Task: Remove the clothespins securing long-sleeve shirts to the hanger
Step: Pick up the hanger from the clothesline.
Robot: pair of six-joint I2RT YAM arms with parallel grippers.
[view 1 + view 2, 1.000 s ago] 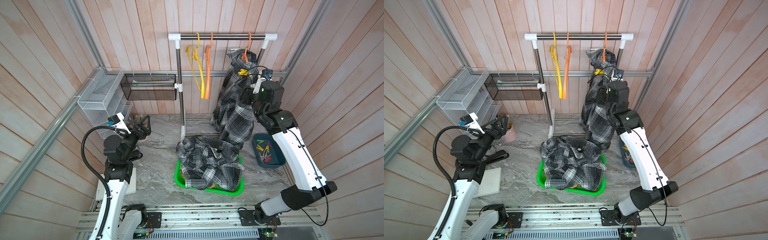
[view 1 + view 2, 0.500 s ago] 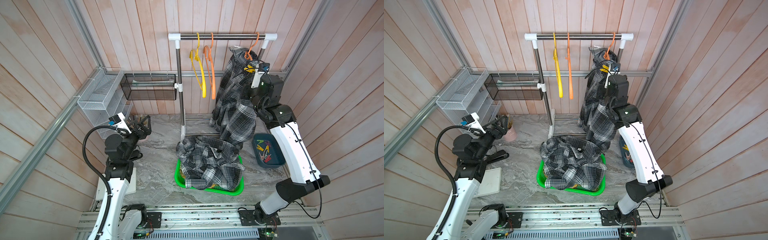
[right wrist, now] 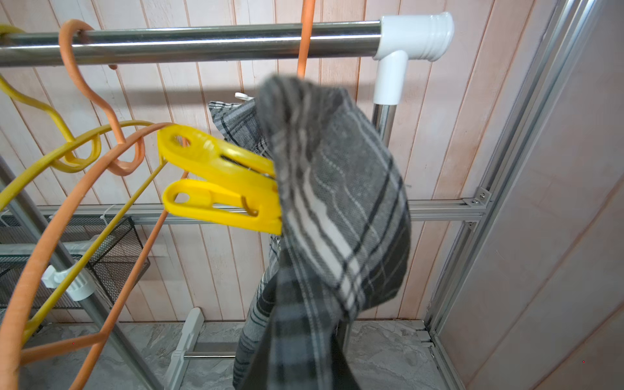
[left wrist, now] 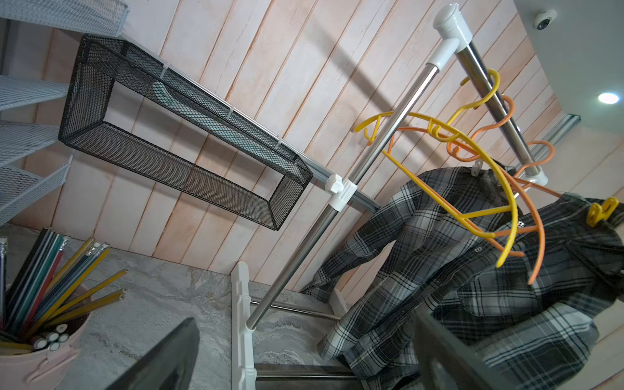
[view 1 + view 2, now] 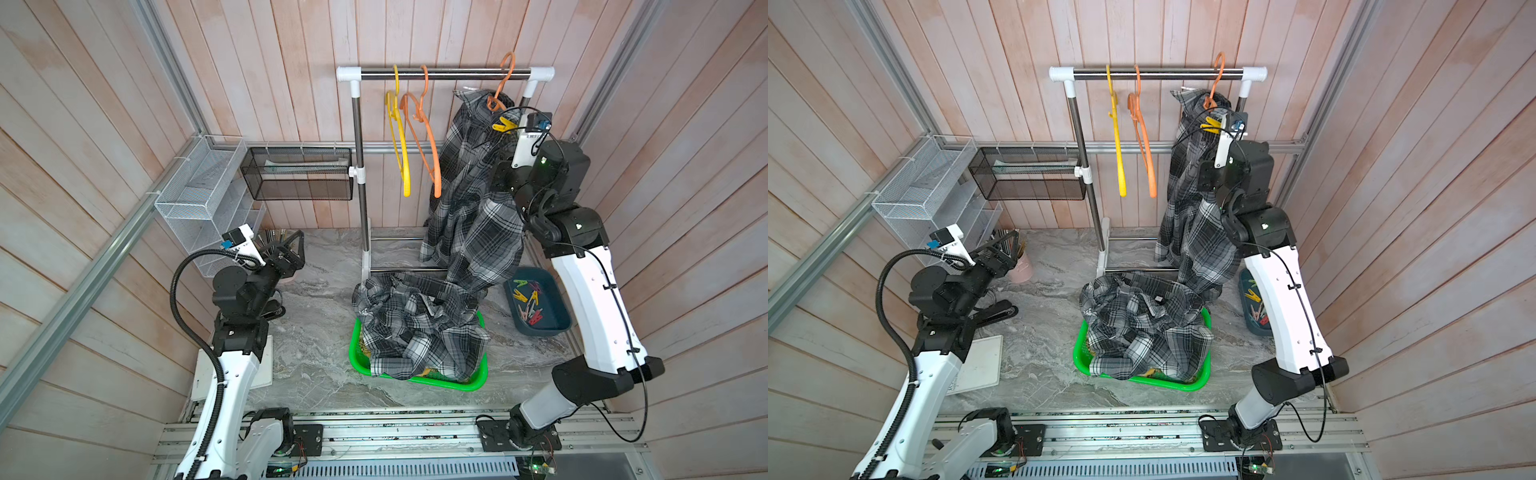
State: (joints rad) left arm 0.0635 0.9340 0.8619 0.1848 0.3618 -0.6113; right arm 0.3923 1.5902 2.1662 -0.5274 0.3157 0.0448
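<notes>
A grey-black plaid long-sleeve shirt (image 5: 469,208) hangs from an orange hanger (image 5: 505,79) on the rack bar. A yellow clothespin (image 5: 503,124) (image 3: 223,179) is clipped at its shoulder, also showing in a top view (image 5: 1212,124). My right gripper (image 3: 304,374) is raised just under that clothespin and is shut on a fold of the shirt (image 3: 331,202), which drapes over the jaws. Two more plaid shirts (image 5: 415,328) lie heaped in the green basket (image 5: 457,384). My left gripper (image 4: 304,371) is open and empty, raised at the far left (image 5: 291,245).
A blue bin (image 5: 555,328) holding several loose clothespins (image 5: 528,303) sits to the right of the green basket. Bare yellow (image 5: 399,137) and orange (image 5: 428,145) hangers hang mid-bar. Black mesh shelf (image 5: 299,174), white wire rack (image 5: 199,195) and pink pencil cup (image 5: 1021,268) stand at the left.
My right gripper has risen along the hanging shirt toward the yellow clothespin and its jaws have closed on the cloth. The bare hangers have swung. The left arm has stayed put.
</notes>
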